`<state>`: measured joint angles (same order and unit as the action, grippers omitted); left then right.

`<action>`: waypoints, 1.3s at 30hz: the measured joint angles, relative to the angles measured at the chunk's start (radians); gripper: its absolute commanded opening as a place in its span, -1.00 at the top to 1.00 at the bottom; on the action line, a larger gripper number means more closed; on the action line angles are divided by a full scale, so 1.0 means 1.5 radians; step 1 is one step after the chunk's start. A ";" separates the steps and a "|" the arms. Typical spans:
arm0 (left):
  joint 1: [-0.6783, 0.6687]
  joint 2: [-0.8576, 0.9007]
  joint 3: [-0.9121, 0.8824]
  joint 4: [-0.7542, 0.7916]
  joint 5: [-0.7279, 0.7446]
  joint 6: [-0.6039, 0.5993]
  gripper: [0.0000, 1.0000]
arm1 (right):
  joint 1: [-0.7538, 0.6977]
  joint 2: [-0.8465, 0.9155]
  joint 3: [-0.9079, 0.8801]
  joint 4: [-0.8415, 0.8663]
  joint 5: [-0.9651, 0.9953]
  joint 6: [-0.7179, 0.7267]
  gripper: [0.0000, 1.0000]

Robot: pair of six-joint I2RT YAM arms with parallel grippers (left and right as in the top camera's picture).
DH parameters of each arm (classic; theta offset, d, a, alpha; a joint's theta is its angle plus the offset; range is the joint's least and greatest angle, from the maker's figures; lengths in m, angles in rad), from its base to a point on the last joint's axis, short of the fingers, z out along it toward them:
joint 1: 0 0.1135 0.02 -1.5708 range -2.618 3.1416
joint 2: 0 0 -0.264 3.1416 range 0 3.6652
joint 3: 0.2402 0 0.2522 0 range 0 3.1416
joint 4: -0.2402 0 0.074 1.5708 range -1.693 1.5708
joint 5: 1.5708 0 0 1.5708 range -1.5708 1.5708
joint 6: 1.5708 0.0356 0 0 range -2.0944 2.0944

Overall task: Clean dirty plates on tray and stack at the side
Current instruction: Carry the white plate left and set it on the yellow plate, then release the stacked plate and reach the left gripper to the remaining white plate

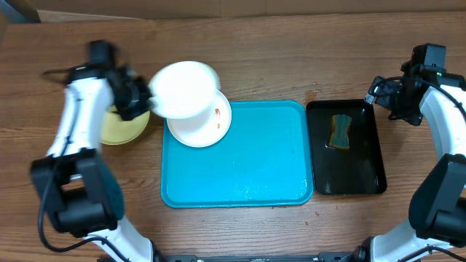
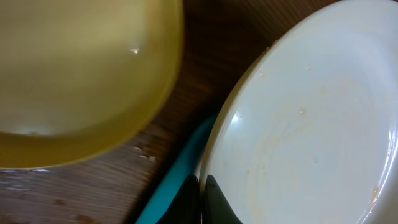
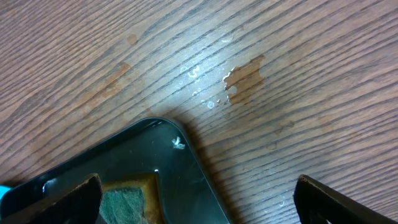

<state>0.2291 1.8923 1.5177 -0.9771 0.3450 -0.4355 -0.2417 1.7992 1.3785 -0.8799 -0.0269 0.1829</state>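
Held plate (image 1: 186,89): white, lifted clear, hanging over the far-left corner of the tray (image 1: 240,156). The left wrist view shows faint brownish traces on its face.

Left pincer (image 1: 138,98): clenched on this plate's left rim, so the plate extends from it to the right, toward the tray.

Smeared plate (image 1: 207,125): white with a red mark, lying on the tray's far-left corner, partly under the held plate and overhanging the tray rim.

Yellow plate (image 1: 120,127): flat on the worktop (image 1: 255,58) just left of the tray, clear of its rim. It sits beside the left pincer, on the side away from the held plate.

Judgement: if the yellow plate is the stack base, the held plate must travel left, off the tray and across the pincer's present spot. The left arm is plainly the nearer one.

Right pincer (image 3: 196,199): released, fingers wide, holding nothing. It hovers over the far corner of the black tray (image 1: 346,171), right of the tray. The sponge (image 1: 340,131) lies in that black tray, untouched.
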 measured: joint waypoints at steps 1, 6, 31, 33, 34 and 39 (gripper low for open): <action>0.029 -0.001 0.000 -0.002 0.002 0.002 0.92 | 0.000 0.000 0.000 -0.001 0.000 0.000 -1.00; 0.149 -0.004 0.000 -0.003 -0.016 0.011 0.92 | 0.000 0.000 0.000 0.000 0.000 0.000 -1.00; 0.200 -0.004 -0.043 0.087 -0.188 0.013 0.92 | 0.000 0.000 0.000 0.000 0.000 0.000 -1.00; 0.200 -0.004 -0.057 0.101 -0.197 0.013 0.83 | 0.000 0.000 0.000 0.000 0.000 0.000 -1.00; 0.200 -0.004 -0.061 0.104 -0.199 0.013 0.64 | 0.000 0.000 0.000 0.000 0.000 0.000 -1.00; 0.200 -0.004 -0.071 0.109 -0.190 0.021 -0.05 | 0.000 0.000 0.000 0.000 0.000 0.000 -1.00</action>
<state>0.5297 1.8870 1.4105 -0.8139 0.0597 -0.4046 -0.2417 1.7992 1.3785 -0.8799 -0.0269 0.1829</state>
